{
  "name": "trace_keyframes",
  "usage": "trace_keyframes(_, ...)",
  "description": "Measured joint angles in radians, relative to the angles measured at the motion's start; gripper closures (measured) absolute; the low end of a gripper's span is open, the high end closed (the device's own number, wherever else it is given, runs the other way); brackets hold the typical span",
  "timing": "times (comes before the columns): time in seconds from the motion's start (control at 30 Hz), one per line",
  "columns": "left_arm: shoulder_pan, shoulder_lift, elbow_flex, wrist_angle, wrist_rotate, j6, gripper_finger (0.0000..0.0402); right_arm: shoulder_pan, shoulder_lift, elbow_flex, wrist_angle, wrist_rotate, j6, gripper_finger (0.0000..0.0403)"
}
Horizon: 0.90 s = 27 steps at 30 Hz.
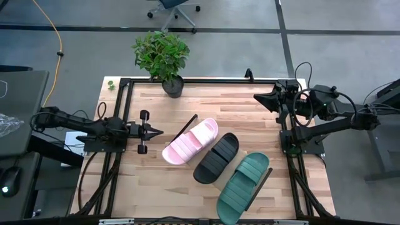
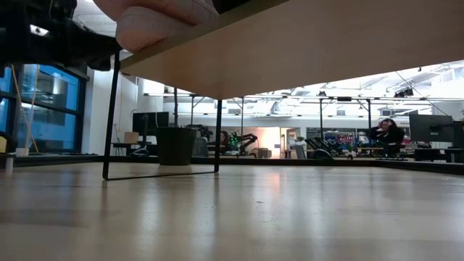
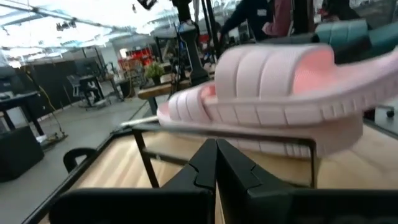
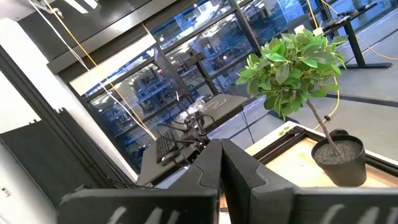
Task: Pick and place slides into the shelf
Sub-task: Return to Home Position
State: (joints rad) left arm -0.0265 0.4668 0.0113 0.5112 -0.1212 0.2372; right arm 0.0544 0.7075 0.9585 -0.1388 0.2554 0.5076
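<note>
Three slides lie side by side with their soles on the shelf, which runs diagonally across the table. The pink slide [image 1: 190, 142] is nearest the left arm, the black slide [image 1: 216, 157] is in the middle, and the teal slide [image 1: 244, 186] is at the near end. The shelf's black end frame [image 1: 185, 127] shows beside the pink slide. My left gripper [image 1: 157, 132] is shut and hovers just left of the pink slide [image 3: 280, 87], apart from it. My right gripper [image 1: 257, 99] is shut at the far right, away from the slides. The low view shows the plank's underside [image 2: 326, 43].
A potted plant [image 1: 164, 57] stands at the table's far edge and shows in the right wrist view as plant [image 4: 298, 62]. Black frame rails [image 1: 119, 112] run along the table's left and right sides. Bare wood lies between the plant and the slides.
</note>
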Motion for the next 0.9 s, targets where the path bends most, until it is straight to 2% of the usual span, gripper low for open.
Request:
trace_keyframes(0.2,0.000,-0.159,0.000,-0.243,-0.001,-0.028,0.0401,0.000,0.000,0.000,-0.007,0.000,-0.003,0.0403)
trace_keyframes(0.47,0.000,-0.258,0.000,-0.424,-0.019,-0.033,0.0401,0.000,0.000,0.000,-0.008,0.019,-0.016,0.0403)
trace_keyframes(0.67,0.000,-0.298,0.000,-0.484,-0.017,-0.032,0.0401,0.000,-0.003,-0.001,0.000,0.002,-0.019,0.0403)
trace_keyframes(0.9,0.000,-0.300,0.000,-0.485,0.017,-0.055,0.0401,0.000,-0.061,-0.001,0.148,-0.055,-0.131,0.0403)
